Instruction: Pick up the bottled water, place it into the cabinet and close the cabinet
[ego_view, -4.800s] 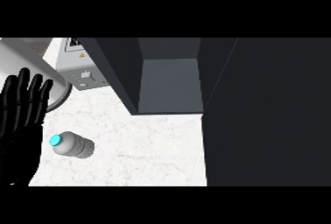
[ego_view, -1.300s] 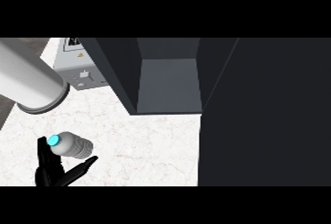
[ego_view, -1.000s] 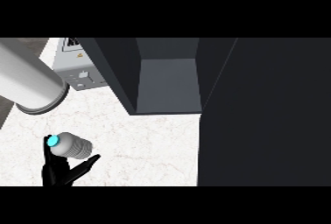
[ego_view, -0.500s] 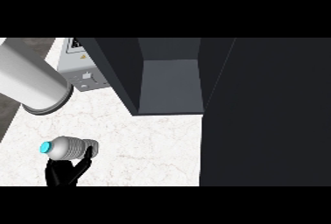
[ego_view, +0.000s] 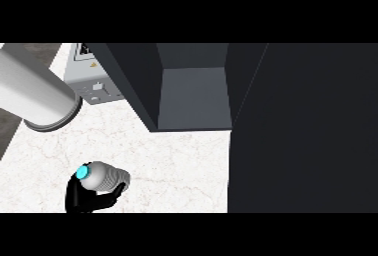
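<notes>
Left hand at the lower left, fingers curled round the bottled water, cyan cap pointing left. Held over the white marble table, well apart from the open dark cabinet. Grey cylinder at the upper left.

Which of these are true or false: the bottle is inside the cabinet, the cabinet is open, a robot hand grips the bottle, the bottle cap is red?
1. The bottled water is inside the cabinet. False: it is at the marble counter, low left in the view.
2. The cabinet is open. True.
3. The left robot hand curls round the bottled water. True.
4. The bottle cap is red. False: it is light blue.
</notes>
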